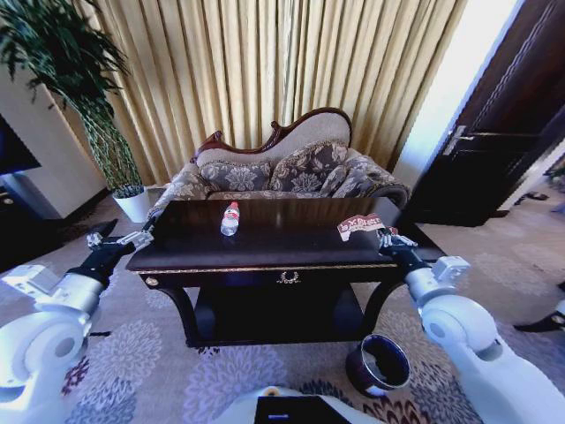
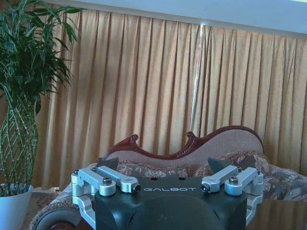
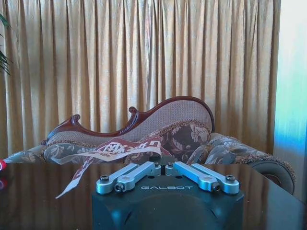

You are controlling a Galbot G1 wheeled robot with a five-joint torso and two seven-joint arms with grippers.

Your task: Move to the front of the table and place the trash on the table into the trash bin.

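Observation:
The dark glossy table (image 1: pixel 203 252) stands right in front of me. A clear plastic bottle (image 1: pixel 229 218) with a red cap lies left of its middle. A red-white wrapper (image 1: pixel 360 224) is held in my right gripper (image 3: pixel 160 165), up above the table's right end. In the head view that right gripper (image 1: pixel 394 239) is shut on the wrapper at the table's right front corner. My left gripper (image 1: pixel 119 239) hovers open and empty at the left end, the left gripper (image 2: pixel 163 165) facing the sofa. The trash bin (image 1: pixel 378 364) stands on the carpet by the table's right front leg.
A patterned sofa (image 1: pixel 291 168) sits close behind the table. A tall plant in a white pot (image 1: pixel 132 205) stands at the back left. A dark door (image 1: pixel 494 132) is at the right. Curtains cover the back wall. Patterned carpet lies around the table.

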